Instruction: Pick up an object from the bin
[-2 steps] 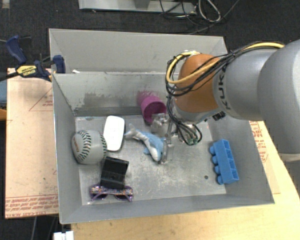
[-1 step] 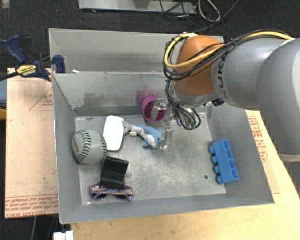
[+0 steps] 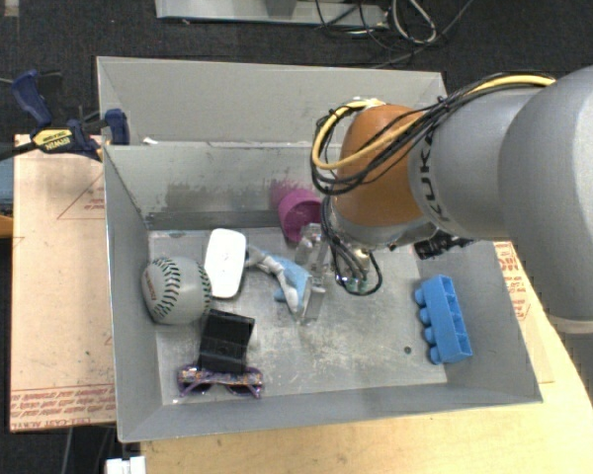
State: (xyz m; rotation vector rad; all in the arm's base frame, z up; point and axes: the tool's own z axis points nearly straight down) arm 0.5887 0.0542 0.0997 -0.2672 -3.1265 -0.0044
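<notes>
My gripper (image 3: 313,286) reaches down near the middle of the bin, under the orange wrist cover. Its tip is right at a small light blue and white object (image 3: 285,276) lying on the bin floor, touching or overlapping its right end. A magenta cup (image 3: 297,210) lies on its side just behind the gripper, against the back wall. A white oval thing like a computer mouse (image 3: 224,261) lies to the left of the light blue object.
A grey ball with stitching (image 3: 174,289) rests at the left. In front of it lie a black boxy item (image 3: 224,339) and purple sunglasses (image 3: 220,381). A blue toy brick (image 3: 443,319) lies at the right. The arm covers the bin's back right.
</notes>
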